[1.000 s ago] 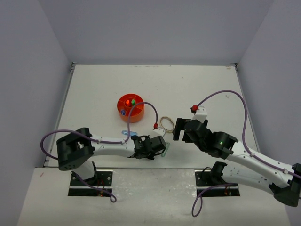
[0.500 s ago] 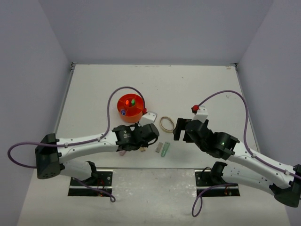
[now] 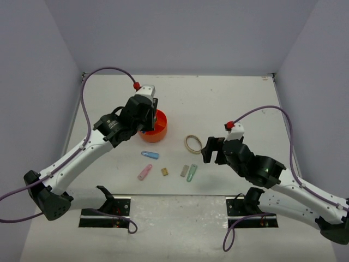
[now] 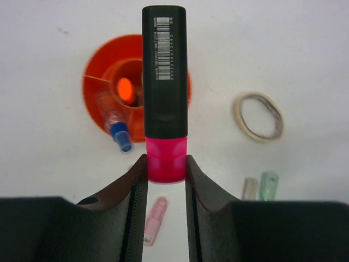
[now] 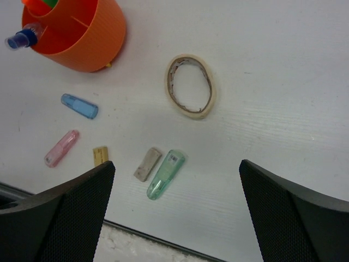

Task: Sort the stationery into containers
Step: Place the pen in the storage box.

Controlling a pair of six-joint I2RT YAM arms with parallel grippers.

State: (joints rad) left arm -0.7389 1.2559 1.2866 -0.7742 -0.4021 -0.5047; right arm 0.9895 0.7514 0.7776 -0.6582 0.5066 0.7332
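Only the left wrist view shows the left end effector point(image 4: 166, 164) closed narrowly on a highlighter point(image 4: 164, 71), gripped at its pink end over the organiser point(image 4: 98, 65). From overhead, the arm hides that grip and part of the organiser. The right end effector point(image 5: 175, 162) gapes wide and empty above the bench point(image 5: 272, 65), near the tape ring point(image 5: 197, 114). Its fingers are cut off at the frame edge.

On your bench point(image 5: 283, 65), the orange organiser point(image 5: 82, 41) sits top left, with a blue-capped item point(image 5: 22, 39) poking over its rim. The tape ring point(image 5: 197, 114) lies apart to its right. Nearer you lie a blue capsule point(image 5: 79, 106), a pink capsule point(image 5: 61, 147), a tan block point(image 5: 100, 155), and a grey block point(image 5: 148, 164) just beside a green capsule point(image 5: 166, 174).
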